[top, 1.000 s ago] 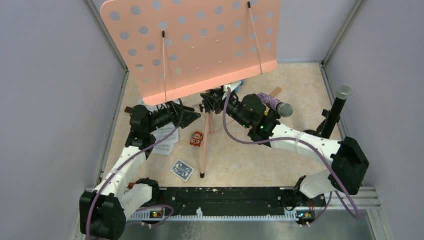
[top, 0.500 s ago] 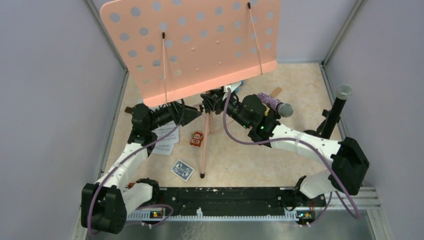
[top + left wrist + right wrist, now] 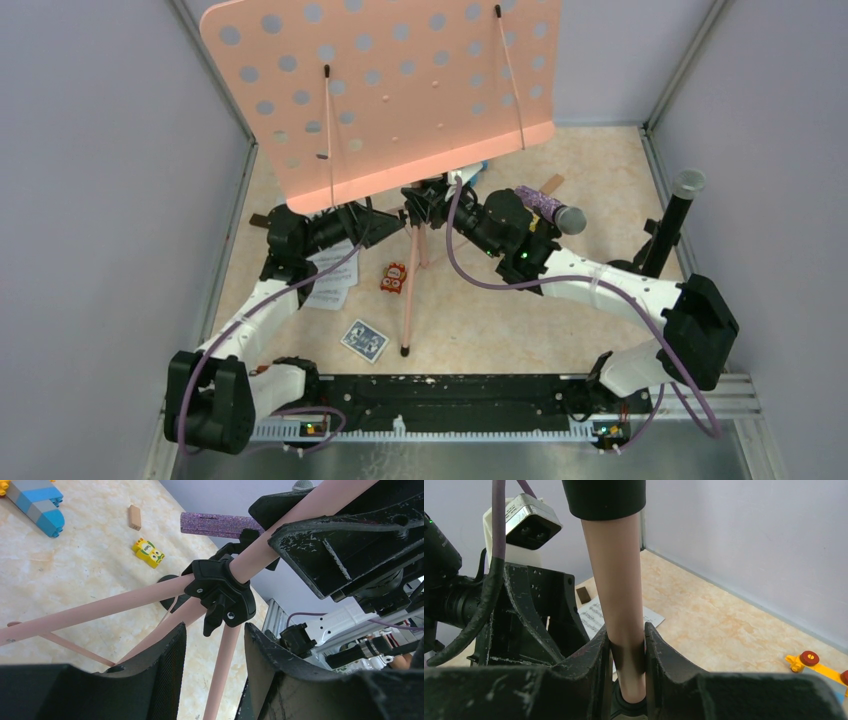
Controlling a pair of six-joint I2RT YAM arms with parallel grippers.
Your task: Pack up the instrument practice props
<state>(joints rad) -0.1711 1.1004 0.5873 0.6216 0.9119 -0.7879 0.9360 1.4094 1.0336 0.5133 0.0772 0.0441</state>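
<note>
Music rack (image 3: 390,90) upright, tripod right at both grippers.
Left gripper (image 3: 215,650) has narrowed over the last second and crept in. Jaws about half apart, fingertips at the knob of the black hub (image 3: 220,592), no squeeze yet. Right gripper (image 3: 626,647) opposite, clamped on the post. Reads as leg-folding about to start. Farther out: sheet music (image 3: 330,282) below the left gripper and purple-glitter microphone (image 3: 540,207) past the right one, on the beige marbled table (image 3: 520,320). Lilac walls (image 3: 100,200) close round.
</note>
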